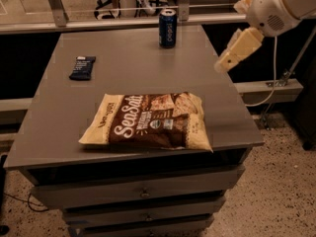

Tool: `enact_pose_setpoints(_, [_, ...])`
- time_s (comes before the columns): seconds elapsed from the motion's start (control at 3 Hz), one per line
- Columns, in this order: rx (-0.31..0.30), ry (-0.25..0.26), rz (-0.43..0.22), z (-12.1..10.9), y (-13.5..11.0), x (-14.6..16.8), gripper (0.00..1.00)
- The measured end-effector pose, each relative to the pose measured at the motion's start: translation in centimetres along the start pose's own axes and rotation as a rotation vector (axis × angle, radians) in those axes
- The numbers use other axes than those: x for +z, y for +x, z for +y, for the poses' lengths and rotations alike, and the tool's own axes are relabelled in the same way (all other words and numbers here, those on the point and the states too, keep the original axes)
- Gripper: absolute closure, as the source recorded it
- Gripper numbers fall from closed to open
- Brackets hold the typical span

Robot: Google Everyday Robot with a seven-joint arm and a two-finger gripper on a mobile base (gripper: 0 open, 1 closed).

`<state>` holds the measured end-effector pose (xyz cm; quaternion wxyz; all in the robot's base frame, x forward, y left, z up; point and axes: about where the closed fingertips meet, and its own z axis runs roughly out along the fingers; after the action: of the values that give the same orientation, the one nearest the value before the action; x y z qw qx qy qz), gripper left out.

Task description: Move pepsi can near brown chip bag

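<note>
The pepsi can [168, 28], dark blue with a silver top, stands upright at the far edge of the grey table [54, 132], right of centre. The brown chip bag [153, 121], with cream edges and "Sea Salt" script, lies flat near the table's front edge. My gripper [225, 62] hangs on the white arm [276, 9] at the upper right, above the table's right edge. It is to the right of the can and lower in the view, apart from it and holding nothing. The can and the bag are far apart.
A flat dark blue snack bar [82, 67] lies on the table's left side. Drawers [143, 194] sit below the tabletop. A metal rail [98, 23] runs behind the table. A cable [264, 95] hangs at the right over speckled floor.
</note>
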<state>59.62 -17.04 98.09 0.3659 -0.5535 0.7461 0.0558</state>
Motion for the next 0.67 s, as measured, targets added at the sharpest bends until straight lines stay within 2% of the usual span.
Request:
enact_pose_setpoints(0.33, [0.084, 0.009, -0.211, -3.54, -2.98, 4.81, 0.0])
enact_pose_setpoints(0.67, [0.084, 0.008, -0.21, -3.52, -3.01, 4.81, 0.0])
